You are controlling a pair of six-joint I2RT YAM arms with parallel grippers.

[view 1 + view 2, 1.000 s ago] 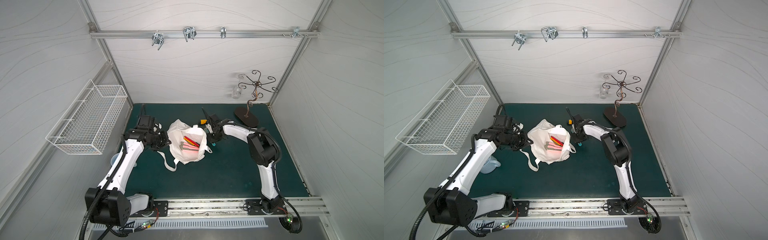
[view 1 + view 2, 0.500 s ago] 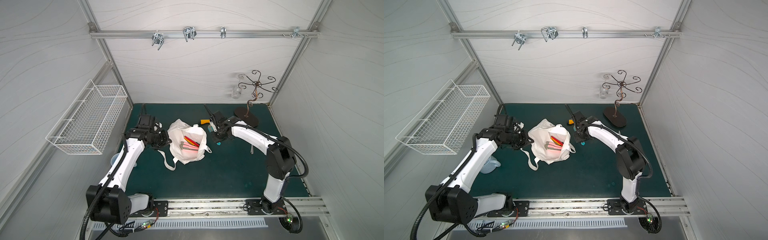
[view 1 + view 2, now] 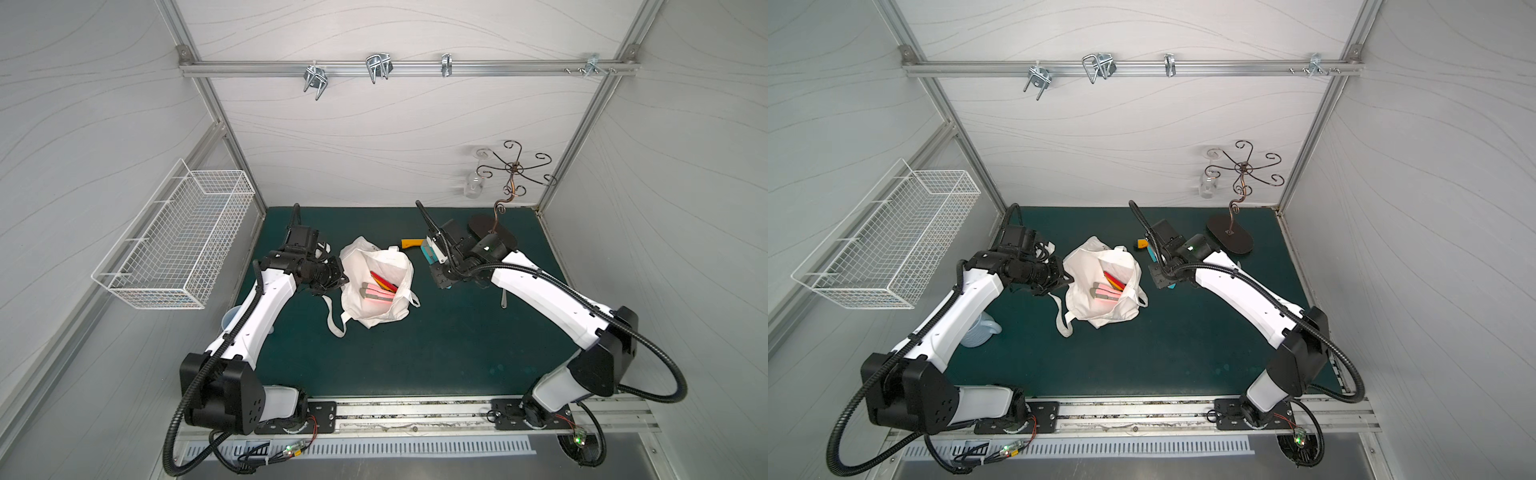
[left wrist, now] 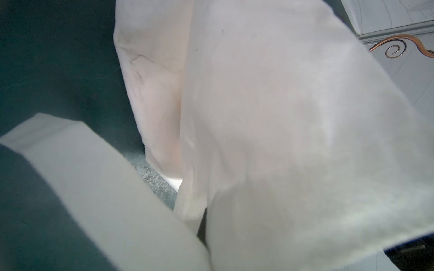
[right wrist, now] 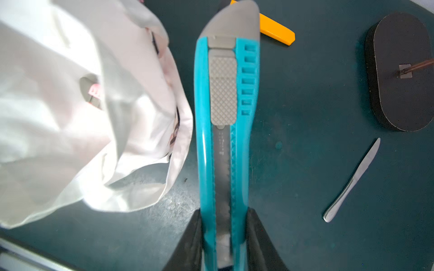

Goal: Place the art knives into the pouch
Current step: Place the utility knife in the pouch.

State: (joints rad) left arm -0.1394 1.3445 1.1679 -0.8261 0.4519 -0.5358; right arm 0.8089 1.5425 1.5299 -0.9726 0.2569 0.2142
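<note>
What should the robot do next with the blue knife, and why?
Probably carry it sideways over the open mouth of the pouch. The right gripper grips the art knife beside the bag, not over it; the left gripper seems to hold the rim open.

The right gripper (image 5: 224, 234) has been drawn back, and the art knife (image 5: 225, 105) clamped between its jaws has been carried off with it. The pouch (image 3: 365, 266), close against the jaws a second ago, is now left beside them, with a strip of green mat (image 5: 183, 211) shown between. The right arm's elbow (image 3: 602, 361) has been swung wide, far back from the jaws. A table knife (image 3: 504, 297), covered by that elbow before, is now laid bare on the side of the jaws away from the pouch.
</note>
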